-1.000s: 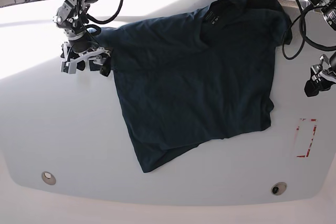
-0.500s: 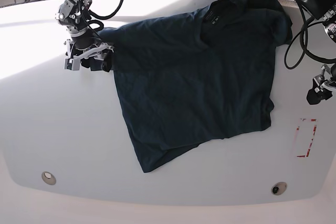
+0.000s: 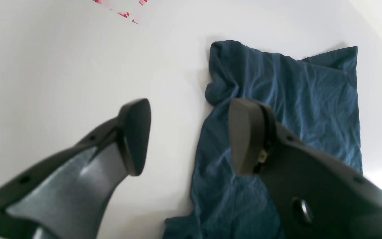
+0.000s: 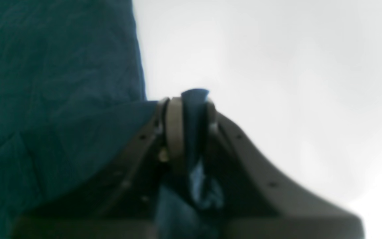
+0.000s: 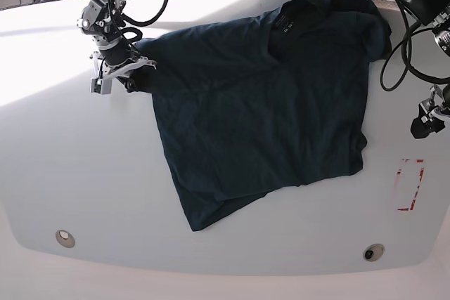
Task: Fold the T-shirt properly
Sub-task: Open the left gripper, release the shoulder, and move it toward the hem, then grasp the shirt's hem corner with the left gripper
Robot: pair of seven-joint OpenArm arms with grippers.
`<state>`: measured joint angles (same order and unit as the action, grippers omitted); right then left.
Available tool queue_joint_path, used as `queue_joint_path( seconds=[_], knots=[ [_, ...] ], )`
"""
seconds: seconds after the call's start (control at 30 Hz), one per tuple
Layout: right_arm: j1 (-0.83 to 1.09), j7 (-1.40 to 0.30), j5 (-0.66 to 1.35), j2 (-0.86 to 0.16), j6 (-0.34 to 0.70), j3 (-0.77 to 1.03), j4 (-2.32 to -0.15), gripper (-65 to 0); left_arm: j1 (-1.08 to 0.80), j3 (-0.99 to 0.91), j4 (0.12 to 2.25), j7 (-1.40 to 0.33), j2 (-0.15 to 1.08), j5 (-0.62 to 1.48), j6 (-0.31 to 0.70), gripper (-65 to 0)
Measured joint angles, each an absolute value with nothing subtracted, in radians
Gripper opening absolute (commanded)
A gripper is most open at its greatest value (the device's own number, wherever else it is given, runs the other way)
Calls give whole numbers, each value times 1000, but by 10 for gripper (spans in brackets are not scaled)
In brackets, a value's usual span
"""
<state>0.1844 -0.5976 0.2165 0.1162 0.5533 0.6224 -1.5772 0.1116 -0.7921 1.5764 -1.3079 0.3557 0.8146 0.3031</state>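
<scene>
The T-shirt (image 5: 267,103) lies on the table (image 5: 70,173); a marked rectangle (image 5: 410,185) sits right of it, seemingly apart.

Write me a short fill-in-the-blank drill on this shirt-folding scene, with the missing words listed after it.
1. The right end effector is shut on a fold of the ____ T-shirt.
2. The left end effector is ____, holding nothing.
3. In the base view, the marking on the table beside the T-shirt is ____ in colour.

Missing words: navy-blue; open; red
</scene>
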Motion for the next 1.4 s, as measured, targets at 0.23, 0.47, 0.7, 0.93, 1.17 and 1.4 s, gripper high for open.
queue_joint_path(
  seconds=[0.23,0.47,0.7,0.93,1.17,1.4],
  knots=[
    [184,-607,221,100,551,620,-1579,-650,117,-792,1571,-1307,356,811,303,-300],
    [214,-656,199,105,548,622,-1662,-650,170,-743,1424,-1238,362,763,296,-299],
    [233,-709,189,108,547,622,-1754,-650,287,-597,1180,-1139,358,688,302,-243],
    [229,-743,187,122,547,622,-1825,-650,367,-492,985,-1023,362,662,303,-74],
    [250,-757,192,128,551,616,-1903,-650,408,-463,872,-967,340,652,297,-67],
    [253,-757,191,128,551,616,-1925,-650,431,-459,815,-921,291,681,315,-65]
  ],
)
